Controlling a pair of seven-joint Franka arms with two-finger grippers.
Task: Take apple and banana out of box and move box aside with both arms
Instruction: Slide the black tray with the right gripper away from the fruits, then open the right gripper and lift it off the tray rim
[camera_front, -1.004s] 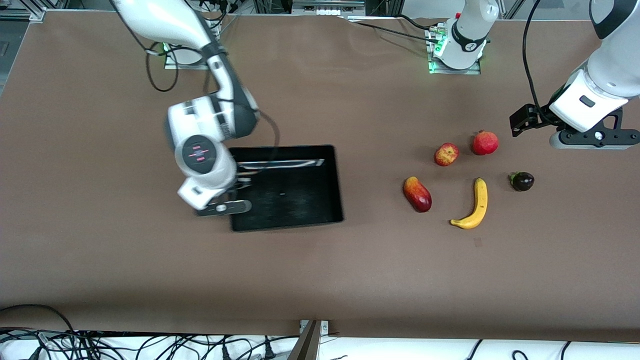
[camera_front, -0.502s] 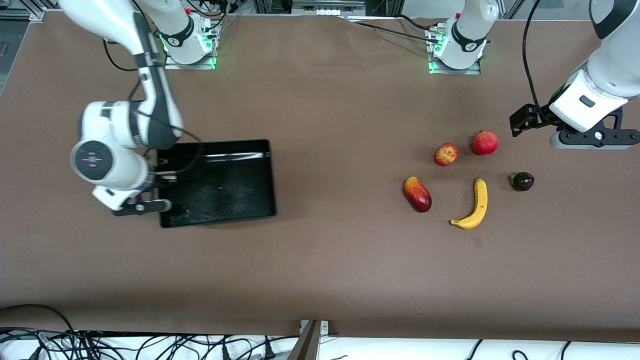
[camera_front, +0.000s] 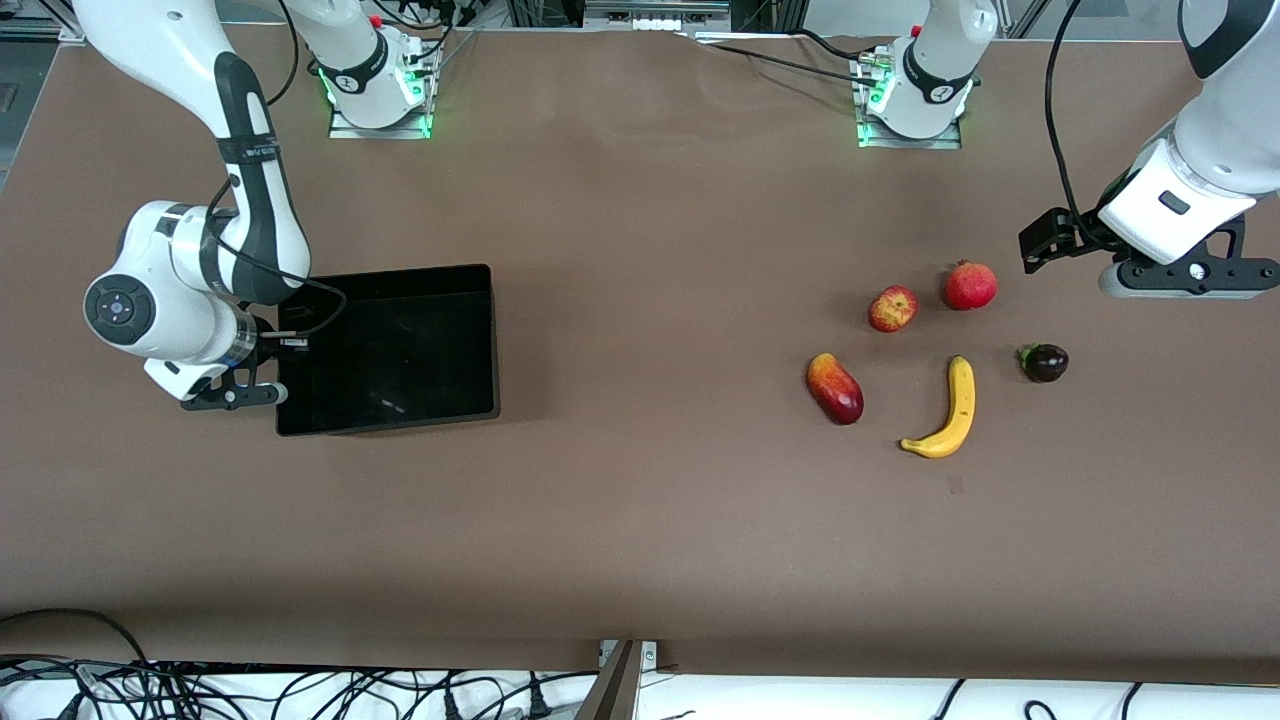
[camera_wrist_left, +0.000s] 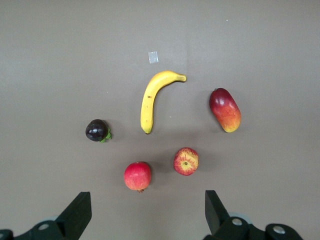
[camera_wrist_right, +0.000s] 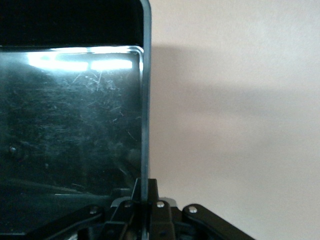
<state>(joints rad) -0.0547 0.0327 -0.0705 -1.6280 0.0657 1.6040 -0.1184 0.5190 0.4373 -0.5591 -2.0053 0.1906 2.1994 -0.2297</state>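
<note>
The step in hand is the last one: moving the box aside. The black rectangular open-top plastic box (camera_front: 388, 348) sits empty on the brown surface (camera_front: 640, 520) toward the right arm's end. The right gripper (camera_front: 268, 372) has its jaws clamped on the box's wall at the side nearest that end; in the right wrist view the thin rim runs straight between the closed jaws.

The small red-and-yellow streaked apple (camera_front: 892, 308) and the long curved yellow banana (camera_front: 945, 412) already lie on the surface toward the left arm's end, well apart from the box, among a round red pomegranate (camera_front: 970, 286), an elongated red-yellow mango-like fruit (camera_front: 835, 388) and a small dark purple fruit (camera_front: 1044, 362).

The left gripper (camera_front: 1175, 282) waits over the surface near the pomegranate, jaws spread wide and holding nothing.

The next move likely calls for the right jaws to let go of the wall and lift straight up, so the box is not dragged or tipped.
</note>
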